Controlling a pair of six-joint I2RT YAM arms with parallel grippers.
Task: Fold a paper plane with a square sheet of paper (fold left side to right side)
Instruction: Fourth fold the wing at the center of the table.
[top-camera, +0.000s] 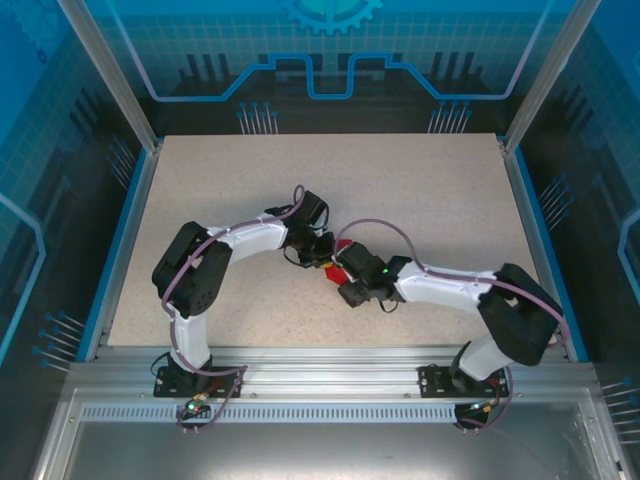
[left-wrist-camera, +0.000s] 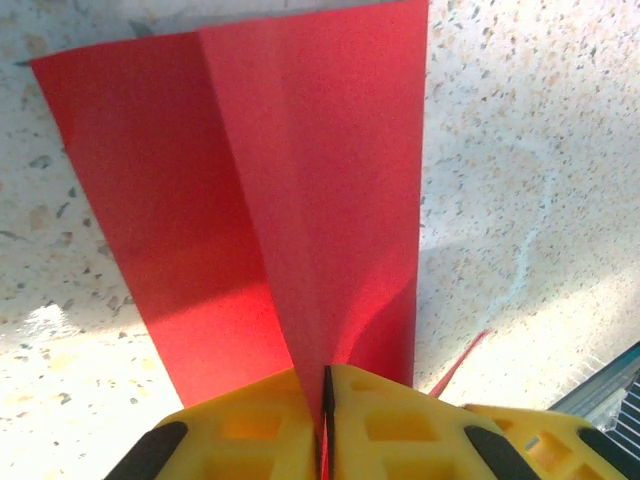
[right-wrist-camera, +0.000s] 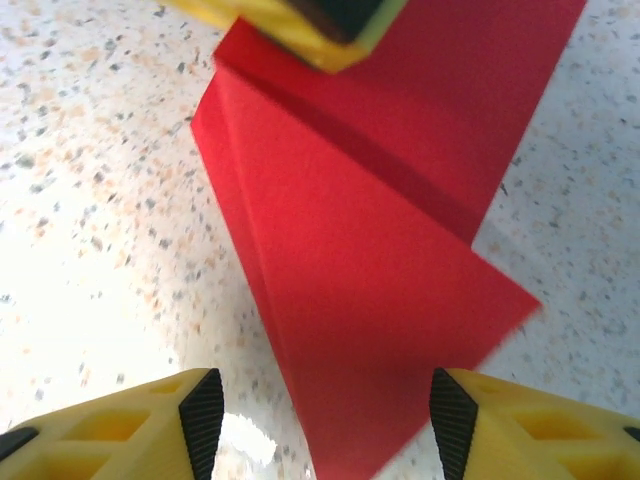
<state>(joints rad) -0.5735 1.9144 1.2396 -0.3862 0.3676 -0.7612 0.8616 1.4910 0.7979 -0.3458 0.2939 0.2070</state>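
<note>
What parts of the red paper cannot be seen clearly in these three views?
Top external: the paper is tiny and mostly covered by the left gripper and right gripper; its shape is unreadable.
Left wrist: the paper's near end vanishes inside the shut left gripper; pinched layers cannot be counted.
Right wrist: the tip inside the open right gripper is blurred; the far end is cut by the top edge.

The left arm (top-camera: 250, 240) and the right arm (top-camera: 450, 290), both white and black, bend inward from the near edge of a speckled table (top-camera: 420, 190), their tips meeting mid-table over a small, mostly hidden red paper (top-camera: 334, 270).
</note>
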